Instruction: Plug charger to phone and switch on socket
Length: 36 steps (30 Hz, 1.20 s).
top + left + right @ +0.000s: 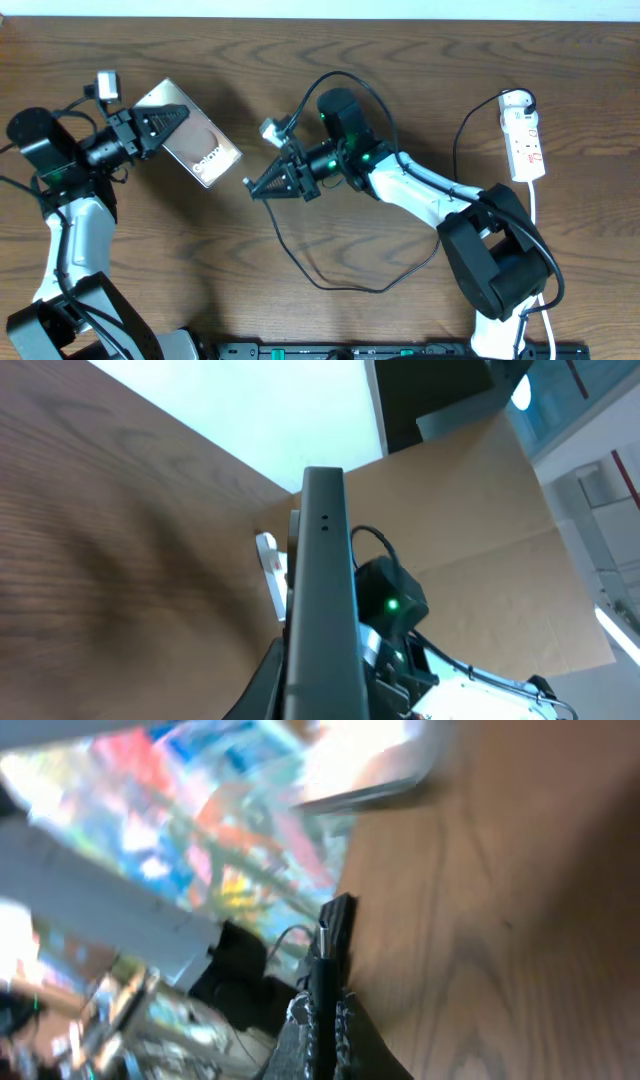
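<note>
At table centre, right gripper (pixel 258 188) is clenched on charger (pixel 335 920) plug tip, aimed at phone (pixel 205 150), small gap betw. Left gripper (pixel 172 118) grasps phone by one end, tilted. Far right, socket (pixel 524 140) lies by table (pixel 400 60) edge, well apart.

Left: phone (pixel 200 150); centre, right of it: charger (pixel 350 290) plug; far right: socket (pixel 523 135).

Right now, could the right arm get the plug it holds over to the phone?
Probably yes. The left end effector holds the phone with its free end toward the right end effector, which grips the charger plug; only bare table lies between them.
</note>
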Each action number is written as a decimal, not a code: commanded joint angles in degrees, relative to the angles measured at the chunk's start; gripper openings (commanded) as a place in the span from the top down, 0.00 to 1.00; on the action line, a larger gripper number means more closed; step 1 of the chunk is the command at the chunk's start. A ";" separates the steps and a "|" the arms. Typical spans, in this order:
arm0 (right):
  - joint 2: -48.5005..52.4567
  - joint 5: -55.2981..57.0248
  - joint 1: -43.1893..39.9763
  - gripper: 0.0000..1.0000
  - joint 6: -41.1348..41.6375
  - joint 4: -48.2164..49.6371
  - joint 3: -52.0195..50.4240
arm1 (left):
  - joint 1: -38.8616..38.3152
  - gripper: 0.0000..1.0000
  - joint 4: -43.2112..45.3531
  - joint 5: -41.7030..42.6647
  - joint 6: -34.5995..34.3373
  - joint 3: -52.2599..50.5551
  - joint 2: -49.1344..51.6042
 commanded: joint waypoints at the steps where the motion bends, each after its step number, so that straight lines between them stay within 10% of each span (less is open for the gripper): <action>1: 0.02 4.52 -1.64 0.99 9.25 -0.52 0.20 | -0.13 0.93 0.28 1.51 -0.31 0.13 -0.70; 36: 0.02 -1.86 2.47 0.99 0.20 2.32 0.22 | -2.86 0.93 0.28 1.51 5.29 0.07 -0.63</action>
